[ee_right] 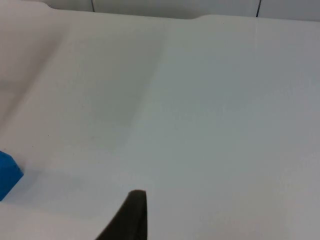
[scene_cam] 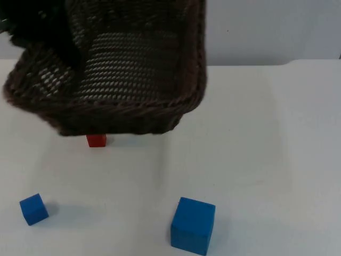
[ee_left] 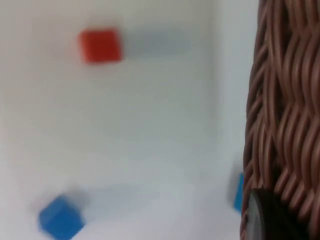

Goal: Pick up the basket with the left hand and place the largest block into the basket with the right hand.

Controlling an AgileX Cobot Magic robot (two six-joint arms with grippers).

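Top view: wicker basket (scene_cam: 133, 80) aloft far-left, presumably in left gripper; finger state of both grippers cannot tell. Right gripper (ee_right: 131, 220) hovers over table (ee_right: 210, 125). Next: grasp large blue block (scene_cam: 193, 225), near centre.

Overhead, wrists close; shared blocks

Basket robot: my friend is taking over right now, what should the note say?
Left gripper: holds the basket up off the table, in the top view's upper left; its rim is close in the left wrist view.
Right gripper: waits low over bare table, holding nothing.
Big blue block: on the table near the front, untouched.
Small blue block and red block: on the table; leave them.
Done: basket lifted.
Left: right gripper picks up the big blue block and puts it in the basket.
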